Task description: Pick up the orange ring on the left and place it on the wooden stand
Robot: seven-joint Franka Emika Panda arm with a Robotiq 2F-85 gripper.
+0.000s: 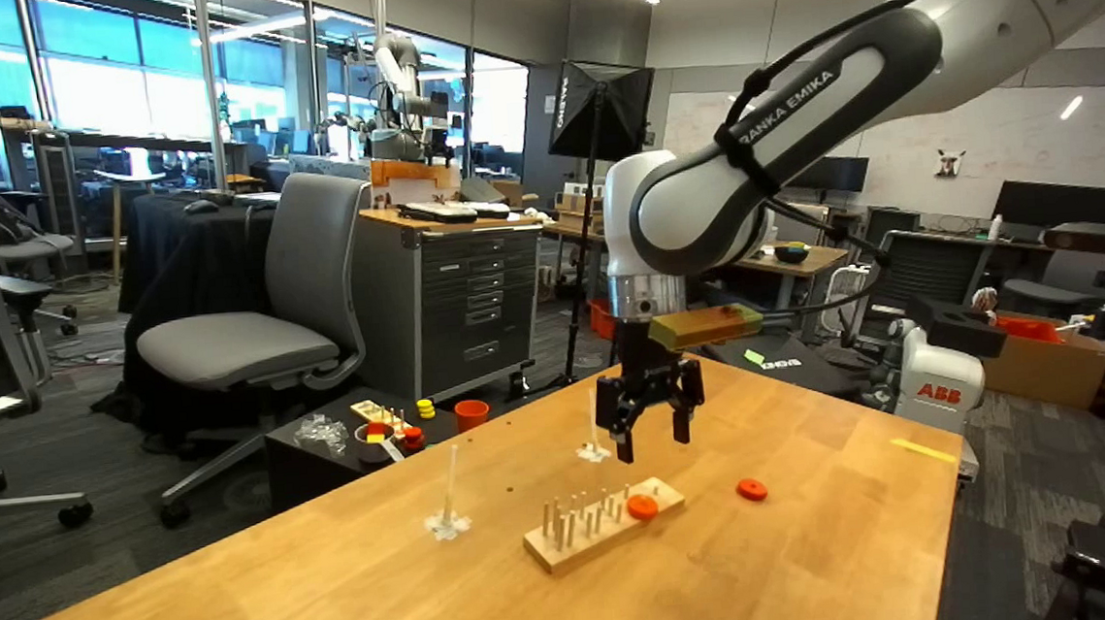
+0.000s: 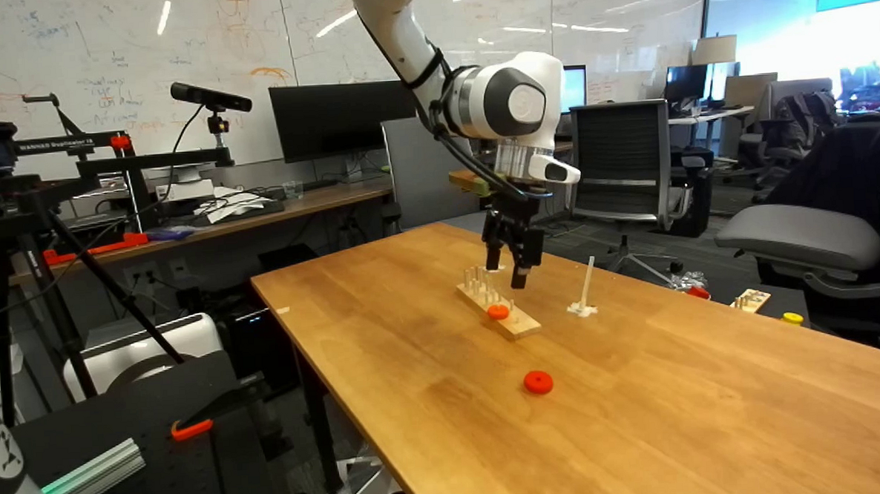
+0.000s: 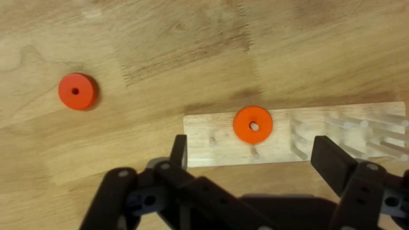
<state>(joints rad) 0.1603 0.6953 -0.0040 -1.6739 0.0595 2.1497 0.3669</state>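
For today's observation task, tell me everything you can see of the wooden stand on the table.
The wooden stand is a low, pale rectangular block, apparently bare wood, lying flat on the table. Slim upright pegs rise from it, sparse and short at one end, taller and crowded at the other. Near the sparse end, an orange ring sits on it, a peg's tip showing in the ring's hole; whether it lies flush is unclear.

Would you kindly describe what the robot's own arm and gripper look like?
The arm is white and dark grey, with lettering ending in "EMIKA". A black cable runs along it, held by a black band; a silvery collar and a yellowish block sit near its end. The gripper is black, with two jointed, blocky fingers.
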